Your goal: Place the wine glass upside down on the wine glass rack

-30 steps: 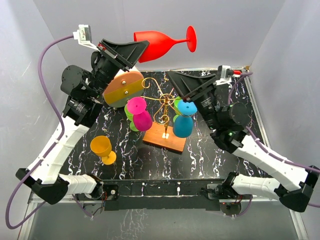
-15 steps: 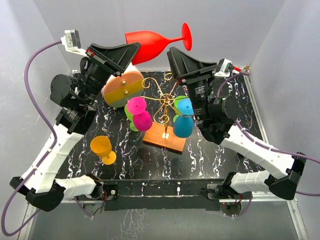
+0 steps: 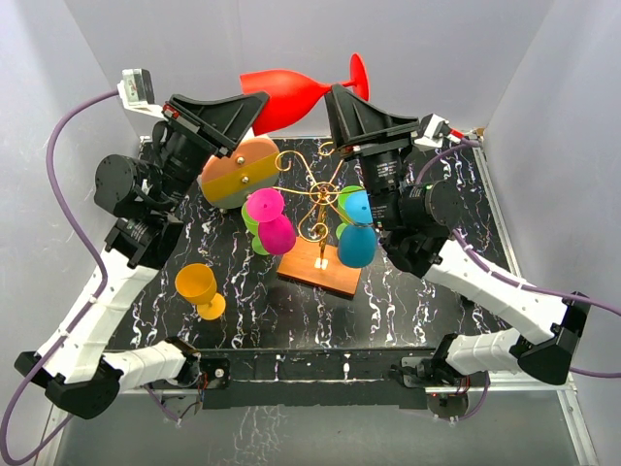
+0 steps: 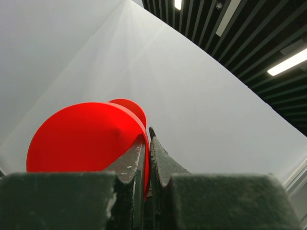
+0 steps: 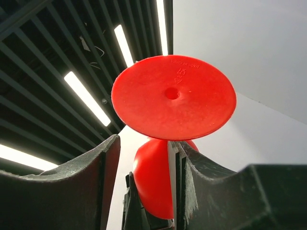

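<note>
Holding the red wine glass [image 4: 81,139] sideways, high above the table [image 3: 417,301].
The left gripper [image 4: 147,136] is clamped on the bowl's rim. The right gripper [image 5: 148,143] straddles the glass near its stem, jaws apart, with a gap on one side. The wine glass rack [image 3: 315,199] stands below, well apart from the glass.

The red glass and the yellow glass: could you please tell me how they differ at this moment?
The red glass lies sideways in the air; the yellow glass stands upright on the table. The left gripper pinches the red glass's rim; nothing touches the yellow glass. Both are opaque stemmed glasses, and neither hangs on the rack.
</note>
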Controlling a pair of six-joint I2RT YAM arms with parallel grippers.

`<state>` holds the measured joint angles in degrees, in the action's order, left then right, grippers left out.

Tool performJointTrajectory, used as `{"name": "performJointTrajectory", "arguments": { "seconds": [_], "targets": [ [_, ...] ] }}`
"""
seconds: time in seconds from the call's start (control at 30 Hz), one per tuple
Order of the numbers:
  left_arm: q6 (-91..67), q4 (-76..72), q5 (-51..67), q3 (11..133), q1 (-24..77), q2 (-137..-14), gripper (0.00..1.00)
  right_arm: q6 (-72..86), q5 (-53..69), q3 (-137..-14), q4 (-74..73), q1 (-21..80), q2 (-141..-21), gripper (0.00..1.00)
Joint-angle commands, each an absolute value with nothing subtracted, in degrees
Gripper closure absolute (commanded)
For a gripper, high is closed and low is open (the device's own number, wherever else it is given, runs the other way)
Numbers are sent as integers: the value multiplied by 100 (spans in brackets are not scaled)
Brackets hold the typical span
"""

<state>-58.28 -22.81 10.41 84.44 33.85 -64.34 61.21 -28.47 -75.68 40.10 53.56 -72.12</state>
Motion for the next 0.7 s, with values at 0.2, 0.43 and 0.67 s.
{"name": "performJointTrajectory", "arguments": {
  "seconds": [0.2,0.43,0.67],
  "targets": [
    [-5947,-2516,1361,8511,3375,-6258,100,6356,-3113,-7949,3674,5387,-7308,57],
    [-6038,-2867,1635,8191,3375,-6151,100,6172,-3185,-7865,3786,5387,-7306,60],
    [-5858,-2742,1520,7914,3375,-5886,100,5951,-3115,-7615,4270,5388,-7268,80]
  ]
}}
